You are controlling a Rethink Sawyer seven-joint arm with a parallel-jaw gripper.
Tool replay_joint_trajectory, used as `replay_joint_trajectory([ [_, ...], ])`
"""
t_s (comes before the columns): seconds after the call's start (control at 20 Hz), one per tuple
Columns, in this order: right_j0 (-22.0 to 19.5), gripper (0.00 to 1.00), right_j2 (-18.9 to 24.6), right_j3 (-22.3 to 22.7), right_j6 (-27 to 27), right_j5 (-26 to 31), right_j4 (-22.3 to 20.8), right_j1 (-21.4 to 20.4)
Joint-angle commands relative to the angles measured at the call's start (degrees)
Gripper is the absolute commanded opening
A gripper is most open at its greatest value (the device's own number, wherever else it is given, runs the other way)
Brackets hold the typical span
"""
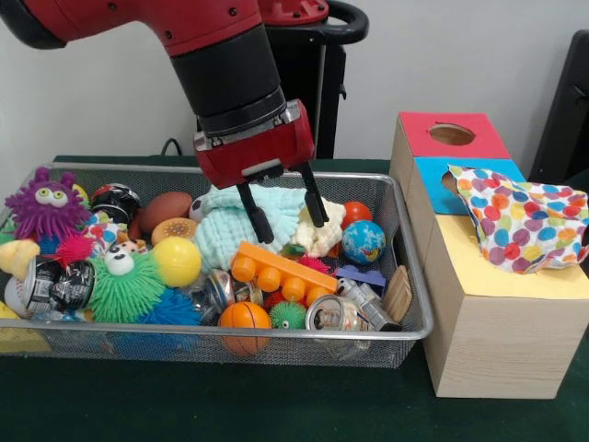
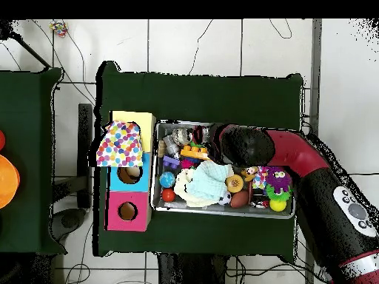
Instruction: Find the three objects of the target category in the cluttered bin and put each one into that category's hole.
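The pale mint cloth [image 1: 227, 224] lies bunched in the middle of the wire-mesh bin [image 1: 416, 276], toward its far side, with a cream cloth [image 1: 322, 232] just beside it. The gripper [image 1: 285, 212] hangs over the bin's near side, in front of these two, its black fingers [image 1: 257, 216] spread apart and pinching nothing; the tips are in the air, well above the bin's contents. The red and black arm [image 2: 311, 166] comes in from above, wrist tilted. Around the cloths lie an orange block with studs [image 1: 273, 269], a globe ball [image 1: 363, 241] and crushed cans [image 1: 336, 313]. A polka-dot cloth [image 1: 523, 217] drapes over the wooden box [image 1: 497, 341], partly covering its blue hole; the red hole [image 1: 451, 134] is open.
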Motion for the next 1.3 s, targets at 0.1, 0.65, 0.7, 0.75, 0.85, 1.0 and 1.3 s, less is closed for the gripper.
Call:
replay_joint_trajectory([
  [0.1,8.97,1.00,-11.44,-4.23,6.40,5.47,-6.01,-4.72],
  [0.65,18.20,1.00,-12.20,-18.44,4.77,23.49,0.89,-6.93],
  [0.7,18.65,1.00,-12.12,-19.20,4.61,23.78,1.25,-5.92],
  [0.75,18.74,1.00,-12.06,-19.06,4.65,23.52,1.76,-5.37],
  [0.85,18.16,1.00,-12.05,-16.73,4.73,22.29,2.62,-6.37],
  [1.0,15.30,1.00,-11.92,-8.38,3.58,19.35,4.38,-10.70],
  [1.3,12.04,1.00,-12.15,-1.84,1.29,14.19,4.77,-11.86],
])
